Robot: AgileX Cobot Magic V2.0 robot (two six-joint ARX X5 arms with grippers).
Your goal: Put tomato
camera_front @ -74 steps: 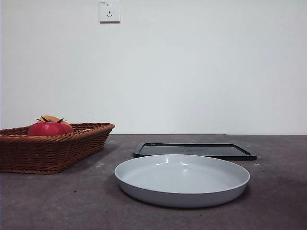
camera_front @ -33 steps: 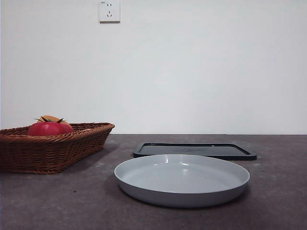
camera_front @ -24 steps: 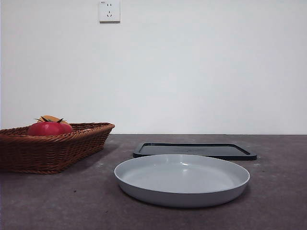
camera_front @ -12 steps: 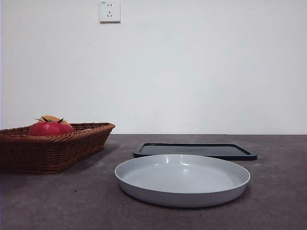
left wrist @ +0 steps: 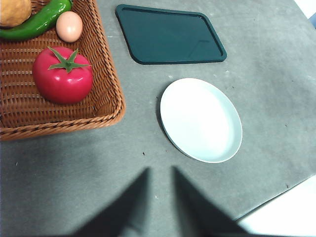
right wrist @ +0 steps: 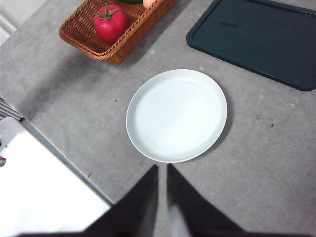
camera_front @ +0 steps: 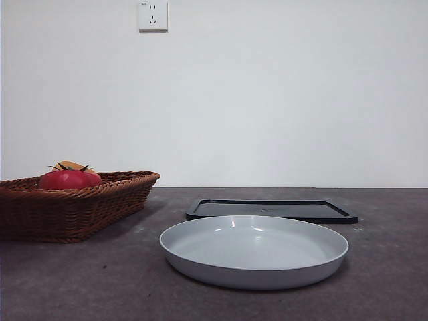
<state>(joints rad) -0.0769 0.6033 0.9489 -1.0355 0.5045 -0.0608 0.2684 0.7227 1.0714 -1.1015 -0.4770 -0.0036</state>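
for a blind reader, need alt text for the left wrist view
A red tomato lies in a wicker basket with an egg and a green pepper. Beside the basket, on the grey table, are a white plate and a dark tray.

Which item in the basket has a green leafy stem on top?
The red tomato; the egg, green pepper and brownish item in the basket lack one.

Glossy tomato (left wrist: 62, 75), woven wicker basket (left wrist: 106, 79)
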